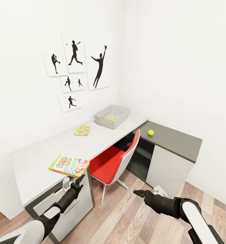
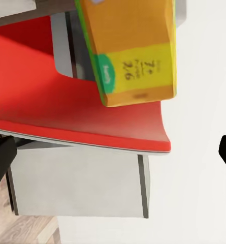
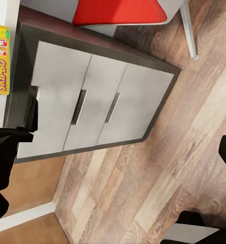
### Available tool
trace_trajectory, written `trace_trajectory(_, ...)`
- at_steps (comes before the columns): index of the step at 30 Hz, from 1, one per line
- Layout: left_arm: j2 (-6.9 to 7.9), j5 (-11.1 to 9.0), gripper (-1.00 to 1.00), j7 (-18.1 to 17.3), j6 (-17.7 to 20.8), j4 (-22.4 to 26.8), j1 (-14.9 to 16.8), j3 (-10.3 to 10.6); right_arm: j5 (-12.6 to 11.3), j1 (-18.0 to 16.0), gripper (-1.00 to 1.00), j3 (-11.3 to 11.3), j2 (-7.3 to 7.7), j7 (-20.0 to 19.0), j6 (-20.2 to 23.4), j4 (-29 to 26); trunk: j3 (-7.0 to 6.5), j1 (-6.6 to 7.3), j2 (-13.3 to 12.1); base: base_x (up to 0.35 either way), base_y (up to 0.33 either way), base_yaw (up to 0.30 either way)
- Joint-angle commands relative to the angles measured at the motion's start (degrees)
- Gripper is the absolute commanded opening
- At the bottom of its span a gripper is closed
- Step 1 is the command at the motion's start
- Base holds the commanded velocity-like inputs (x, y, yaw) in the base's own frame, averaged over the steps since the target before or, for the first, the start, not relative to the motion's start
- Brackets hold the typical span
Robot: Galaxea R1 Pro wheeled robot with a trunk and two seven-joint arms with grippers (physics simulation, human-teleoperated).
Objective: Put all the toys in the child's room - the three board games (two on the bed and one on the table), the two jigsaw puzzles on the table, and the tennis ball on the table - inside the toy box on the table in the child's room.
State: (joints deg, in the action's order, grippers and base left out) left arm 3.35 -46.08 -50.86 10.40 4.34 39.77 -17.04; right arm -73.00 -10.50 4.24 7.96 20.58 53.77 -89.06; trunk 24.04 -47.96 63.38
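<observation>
Your left hand is raised at the near front edge of the table, just under the Skip-Bo board game. Its dark fingers stand apart, and in the left wrist view the two fingertips sit at opposite edges with nothing between them, so the hand is released. That same view looks up at the orange and yellow underside of the game box, which overhangs the table's front edge. You cannot tell whether the fingers touch the box.

Your right hand hovers low over the wood-plank floor, to the right of the left hand and well apart from the table. Its fingers are spread with nothing between them, so it too is released. Its wrist view looks across at the grey cabinet drawers under the table, with the Skip-Bo box on top.

Between the hands and farther off stands a red chair, tucked toward the table. Farther along the light grey top lies a jigsaw puzzle, flat and alone. Beyond it, at the far end, sits the toy box, with a colourful flat piece visible inside. On the dark grey corner section to the right rests the tennis ball. Black sports silhouette pictures hang on the white wall above the table.
</observation>
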Motion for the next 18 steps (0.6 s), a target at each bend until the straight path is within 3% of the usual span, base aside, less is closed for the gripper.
trace_trajectory(1,0.00,0.10,1.00,-0.20,0.60,-0.03,0.04,-0.45,-0.57,-0.04,1.00,0.06,0.04,0.60,0.02,-0.04,0.06,0.00,0.04,0.006,0.000,0.000)
trace_trajectory(18,-0.01,0.12,1.00,-0.21,0.59,-0.03,0.04,-0.45,-0.57,-0.04,1.00,0.07,0.04,0.60,0.02,0.02,0.06,0.00,0.04,0.001,0.000,0.000)
